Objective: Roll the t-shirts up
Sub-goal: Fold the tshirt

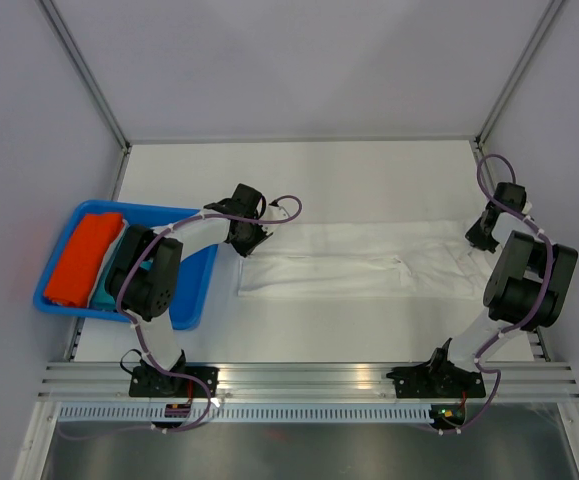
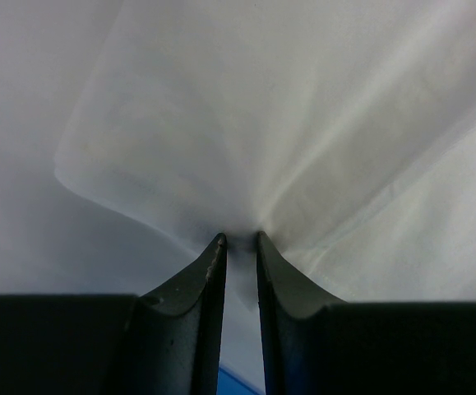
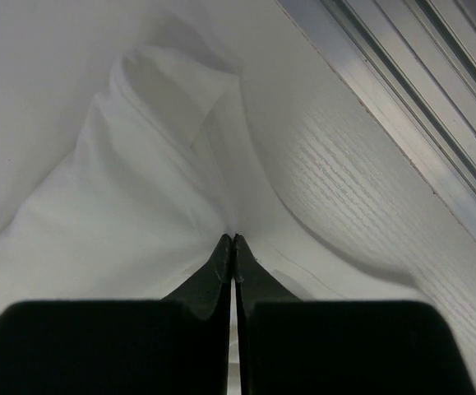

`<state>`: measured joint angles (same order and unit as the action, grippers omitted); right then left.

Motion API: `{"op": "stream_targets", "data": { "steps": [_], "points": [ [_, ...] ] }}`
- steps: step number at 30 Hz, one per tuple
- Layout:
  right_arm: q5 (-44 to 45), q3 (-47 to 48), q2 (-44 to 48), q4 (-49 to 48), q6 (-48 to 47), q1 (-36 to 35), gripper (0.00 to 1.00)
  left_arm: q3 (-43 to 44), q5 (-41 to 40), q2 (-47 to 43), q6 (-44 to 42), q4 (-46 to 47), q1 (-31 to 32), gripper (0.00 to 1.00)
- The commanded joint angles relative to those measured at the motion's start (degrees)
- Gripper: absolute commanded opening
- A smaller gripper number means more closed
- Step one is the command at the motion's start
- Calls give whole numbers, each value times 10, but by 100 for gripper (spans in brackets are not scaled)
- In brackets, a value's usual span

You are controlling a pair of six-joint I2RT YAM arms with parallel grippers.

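White tabletop (image 1: 369, 180) fills the middle of the overhead view, closed in by pale grey walls. Along the bottom of the frame an aluminium rail (image 1: 309, 375) carries both arm bases. Above it, at centre left, a blue tray (image 1: 201, 290) holds an orange folded cloth (image 1: 81, 258) with a teal one beside it.

Right of the tray, at frame centre, the t-shirt (image 1: 359, 265) lies flat, folded into a long narrow band running left to right. The left gripper (image 1: 246, 238) is at the band's upper-left corner. Its wrist view shows the fingers (image 2: 211, 276) nearly together, with a pucker of white cloth drawn into the slim gap. The right gripper (image 1: 482, 236) is at the band's right end, close to the table's right edge. Its jaws are pressed tight on a fold, and fabric rises in soft ridges beyond the tips.

With an end pinched in each gripper, the step looks like straightening the band before rolling. To do it well, pull both ends apart evenly and low to the table, so the long edges stay parallel and the thin cotton neither sags nor slips free. The first turn at the starting end should be tight and square, or the roll will cone.
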<state>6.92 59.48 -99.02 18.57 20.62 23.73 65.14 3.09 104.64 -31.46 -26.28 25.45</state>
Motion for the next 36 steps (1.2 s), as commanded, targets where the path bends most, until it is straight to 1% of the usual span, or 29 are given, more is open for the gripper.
{"op": "stream_targets", "data": {
  "steps": [1, 2, 5, 6, 7, 10, 12, 13, 16, 19, 20, 22, 23, 24, 26, 29, 33, 36],
  "points": [
    [13, 22, -10, 6, -12, 0, 3, -16, -20, 42, -10, -28, -8, 26],
    [13, 24, -13, 5, -12, 0, 4, -16, -20, 42, -11, -29, -8, 26],
    [11, 31, -21, 10, -18, 0, 17, -16, -21, 42, -11, -28, -8, 26],
    [10, 34, -21, 17, -20, 0, 25, -16, -21, 42, -11, -28, -8, 26],
    [11, 40, -21, 21, -21, 0, 29, -16, -21, 41, -11, -30, -7, 26],
    [11, 48, 1, 24, -21, 0, 37, -15, -22, 43, -12, -29, -8, 26],
    [23, 52, 28, 24, -23, -1, 40, -14, -23, 43, -12, -29, -8, 26],
    [28, 55, 37, 25, -23, -2, 41, -14, -23, 43, -12, -29, -8, 26],
    [53, 55, 69, 36, -12, -3, 39, -12, -18, 32, -12, -33, -8, 26],
    [70, 42, 102, 59, 14, -2, 29, -1, 8, 14, -11, -42, -7, 27],
    [71, 36, 112, 66, 23, -2, 25, 2, 9, 4, -11, -44, -7, 27],
    [60, -13, 164, 82, 52, -2, 9, 13, 12, -8, -12, -51, -7, 27],
    [52, -13, 177, 82, 59, -2, 3, 16, 14, -12, -13, -54, -7, 27],
    [48, -43, 190, 88, 64, -2, 0, 21, 16, -16, -12, -57, -7, 27],
    [35, -68, 217, 95, 72, -2, 0, 31, 22, -28, -13, -65, -7, 27],
    [28, -114, 232, 96, 93, -2, 0, 44, 36, -42, -8, -72, -6, 27],
    [9, -192, 228, 43, 139, 1, 0, 45, 37, -51, -7, -76, -7, 28],
    [2, -210, 195, 3, 157, 3, 0, 36, 31, -64, -8, -83, -7, 28]
  ]
}}
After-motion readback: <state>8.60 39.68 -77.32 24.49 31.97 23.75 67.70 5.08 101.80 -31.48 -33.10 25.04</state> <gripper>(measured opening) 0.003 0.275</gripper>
